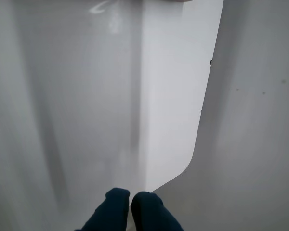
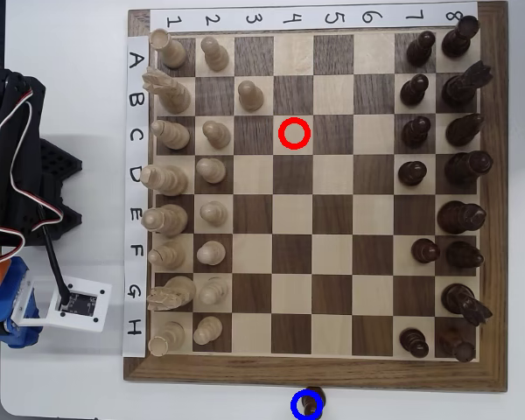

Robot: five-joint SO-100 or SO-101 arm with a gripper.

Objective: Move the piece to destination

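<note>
**Dark-brown pawn off the board, inside the blue ring**

Dark-brown and round-headed, the small wooden pawn stands inside the thin bright-blue ring, just beyond the wooden chessboard's lower frame in the overhead view – close to the picture's bottom edge; central squares lie bare around a red ring; in the wrist view the dark-blue two-finger gripper is pressed together, holding nothing, over pale surface.

You see a wooden chessboard with a smooth, satin walnut-and-maple finish, its label strips looking like matt white paper; the piece looks dark stained wood; the tabletop is smooth, faintly glossy white, and the tool has matt dark-blue plastic fingertips
</note>
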